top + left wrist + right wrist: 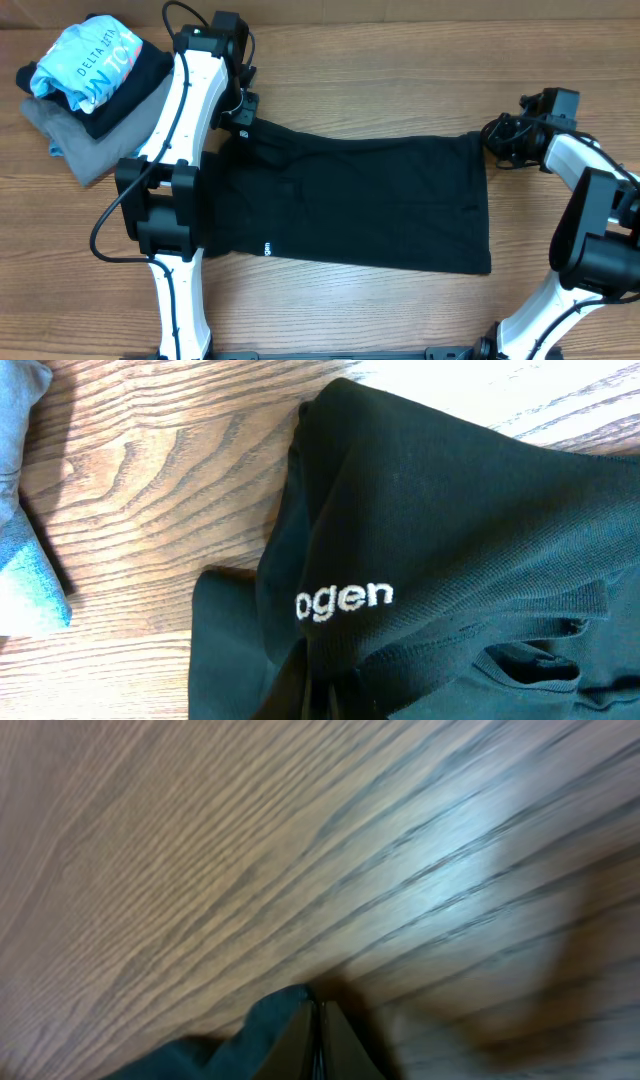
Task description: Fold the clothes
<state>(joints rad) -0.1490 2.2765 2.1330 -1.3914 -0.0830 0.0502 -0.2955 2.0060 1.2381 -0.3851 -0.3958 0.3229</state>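
The black garment (370,200) lies spread flat across the middle of the wooden table, with tiny white logo text (268,247) near its front hem. My left gripper (243,128) is at its back left corner, shut on a bunched fold of the fabric (450,510); white letters "ogen" (345,600) show just above the jaws (320,708). My right gripper (488,137) is at the back right corner. In the right wrist view its jaws (320,1035) are closed together on the tip of the black cloth (250,1032), low over the table.
A pile of other clothes sits at the back left: a light-blue printed shirt (90,60) on top of a grey folded garment (85,140). Its edge shows in the left wrist view (20,560). Bare wood lies in front of the garment.
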